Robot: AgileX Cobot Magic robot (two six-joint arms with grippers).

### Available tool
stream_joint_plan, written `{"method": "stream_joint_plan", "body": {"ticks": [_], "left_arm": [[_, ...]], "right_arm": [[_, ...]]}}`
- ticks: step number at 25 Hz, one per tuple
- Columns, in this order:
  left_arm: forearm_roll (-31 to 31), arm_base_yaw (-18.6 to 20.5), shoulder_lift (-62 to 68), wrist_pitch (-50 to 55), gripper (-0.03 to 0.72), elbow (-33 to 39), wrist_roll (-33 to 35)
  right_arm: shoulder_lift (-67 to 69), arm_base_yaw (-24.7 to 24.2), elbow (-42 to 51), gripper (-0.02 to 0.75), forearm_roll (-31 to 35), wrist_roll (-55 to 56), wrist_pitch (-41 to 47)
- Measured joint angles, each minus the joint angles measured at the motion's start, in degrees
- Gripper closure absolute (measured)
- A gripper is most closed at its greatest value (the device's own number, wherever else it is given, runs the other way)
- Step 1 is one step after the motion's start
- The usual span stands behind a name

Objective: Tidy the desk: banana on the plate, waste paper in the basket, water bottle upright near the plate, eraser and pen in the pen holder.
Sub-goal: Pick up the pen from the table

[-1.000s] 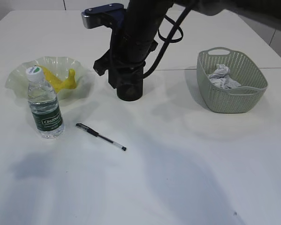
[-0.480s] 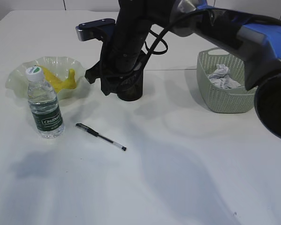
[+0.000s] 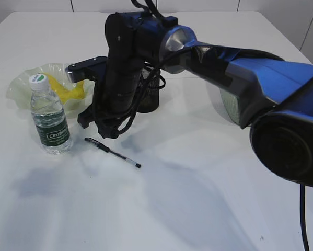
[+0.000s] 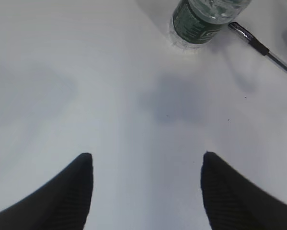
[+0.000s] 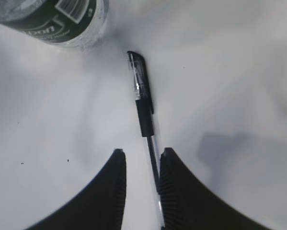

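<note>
The black pen (image 3: 113, 152) lies flat on the white table, to the right of the upright water bottle (image 3: 49, 117). My right gripper (image 3: 100, 130) hangs low over the pen's cap end. In the right wrist view it (image 5: 142, 152) stands open, and the pen (image 5: 142, 103) runs between its fingers, close to the right one. The banana (image 3: 67, 89) rests on the clear plate (image 3: 20, 86). Behind the arm stands the black mesh pen holder (image 3: 150, 97); the eraser is out of view. My left gripper (image 4: 147, 155) is open over bare table.
The right arm hides most of the grey basket (image 3: 228, 107), and the waste paper is hidden. The bottle (image 5: 52, 19) stands just left of the pen's cap. The bottle's base (image 4: 200, 21) and the pen (image 4: 260, 45) show at the top of the left wrist view.
My right arm has swung left and down from over the pen holder to just above the pen. Its jaws have kept the same gap. The pen and bottle have not moved.
</note>
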Motion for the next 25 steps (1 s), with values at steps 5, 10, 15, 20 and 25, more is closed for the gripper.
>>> {"method": "stream_joint_plan", "body": {"ticks": [5, 10, 15, 20, 25], "left_arm": [[0.0, 0.0, 0.0, 0.0, 0.193, 0.0, 0.0], [0.1, 0.0, 0.0, 0.0, 0.193, 0.0, 0.0], [0.1, 0.0, 0.0, 0.0, 0.193, 0.0, 0.0], [0.1, 0.0, 0.0, 0.0, 0.193, 0.0, 0.0], [0.2, 0.0, 0.0, 0.0, 0.193, 0.0, 0.0]], "right_arm": [[1.9, 1.3, 0.0, 0.51, -1.1, 1.0, 0.0], [3.3, 2.0, 0.0, 0.397, -3.0, 1.0, 0.0], [3.5, 2.5, 0.0, 0.377, -3.9, 0.7, 0.0], [4.1, 2.5, 0.0, 0.376, -4.7, 0.4, 0.0], [4.3, 2.5, 0.0, 0.375, -5.3, 0.4, 0.0]]}}
